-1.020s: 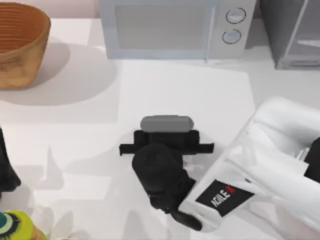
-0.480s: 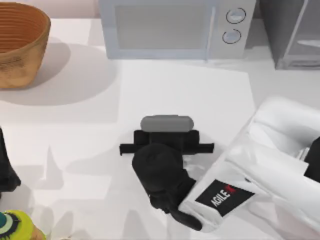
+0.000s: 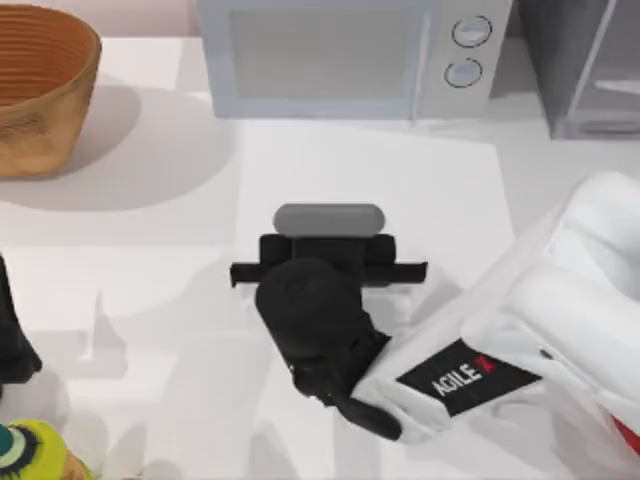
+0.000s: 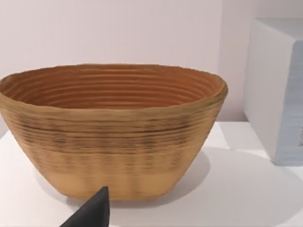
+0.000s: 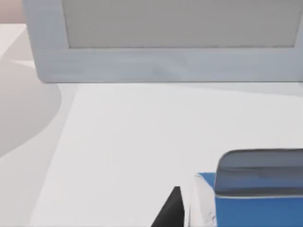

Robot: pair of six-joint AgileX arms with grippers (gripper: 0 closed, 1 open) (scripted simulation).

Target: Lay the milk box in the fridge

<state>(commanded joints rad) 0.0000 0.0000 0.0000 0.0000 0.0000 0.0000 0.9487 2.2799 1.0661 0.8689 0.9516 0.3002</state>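
The milk box (image 5: 258,191) is a blue carton with a grey top, close in front of the right wrist camera. From above, its grey top (image 3: 329,218) pokes out on the far side of my right gripper (image 3: 328,268), which is shut on the carton at the middle of the table. One dark fingertip (image 5: 171,210) stands beside the carton. The fridge (image 3: 590,70), a dark grey cabinet with a pale frame, stands at the back right corner. My left arm (image 3: 10,335) is parked at the left edge, and its fingertip (image 4: 92,213) points toward the basket.
A light grey microwave (image 3: 340,55) with two round knobs stands at the back centre, left of the fridge. A brown woven basket (image 3: 40,90) sits at the back left. A yellow-green object (image 3: 30,455) lies at the front left corner.
My right gripper and the milk box have moved together toward the microwave, the carton's grey top looking slightly larger. The right forearm has swung to the right. The left arm is still.
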